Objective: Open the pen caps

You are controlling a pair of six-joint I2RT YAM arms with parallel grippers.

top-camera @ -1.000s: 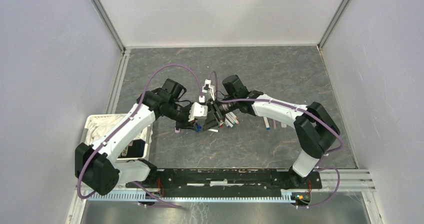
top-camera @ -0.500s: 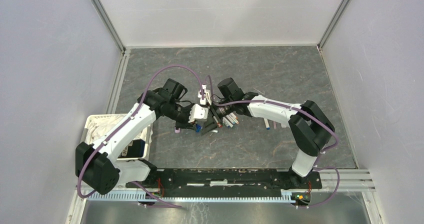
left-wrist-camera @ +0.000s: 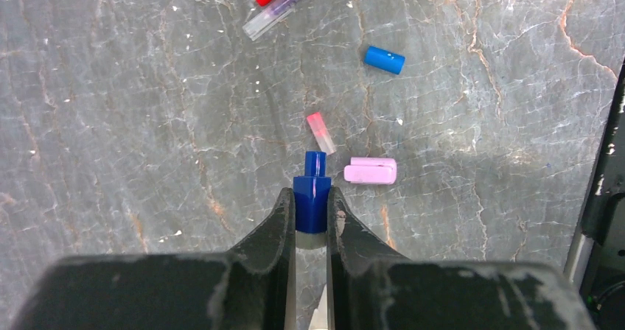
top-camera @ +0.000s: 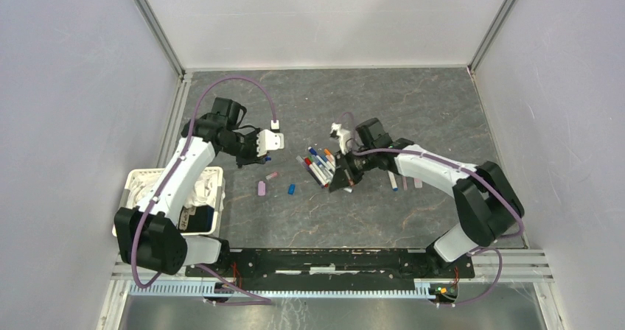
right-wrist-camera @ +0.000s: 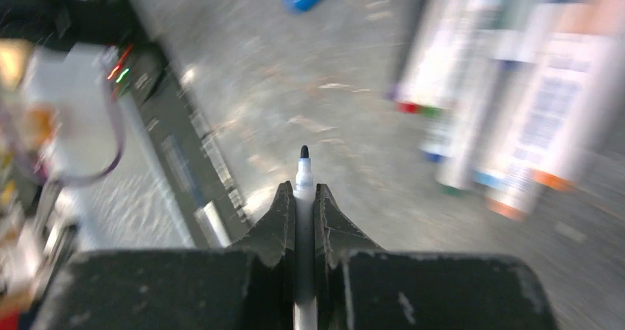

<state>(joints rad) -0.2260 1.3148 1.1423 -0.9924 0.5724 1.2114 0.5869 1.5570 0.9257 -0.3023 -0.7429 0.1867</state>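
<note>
Pen caps: one dark blue cap [left-wrist-camera: 313, 186] is sitting pinched between the fingers of the left gripper [left-wrist-camera: 310, 211], which is clenching it above the table [left-wrist-camera: 110, 124], nub end pointing outward. Loose pieces are lying on the grey, veined surface below. These are a lighter blue cap [left-wrist-camera: 384, 60], a lilac cap [left-wrist-camera: 370, 171], and a small pink-red translucent piece [left-wrist-camera: 320, 132] just beside the lilac one.

Right gripper [right-wrist-camera: 304, 190] is grasping an uncapped pen [right-wrist-camera: 303, 169] by its white barrel, with the dark tip sticking out past the fingertips. The right wrist view is blurring heavily.

Other pens [top-camera: 318, 166] are lying bunched side by side mid-table, just beside the right gripper in the top view, coloured ends showing. Stray pens [top-camera: 393, 180] are lying apart by the right forearm. White basket [top-camera: 140, 186] is sitting at the table's left edge.
</note>
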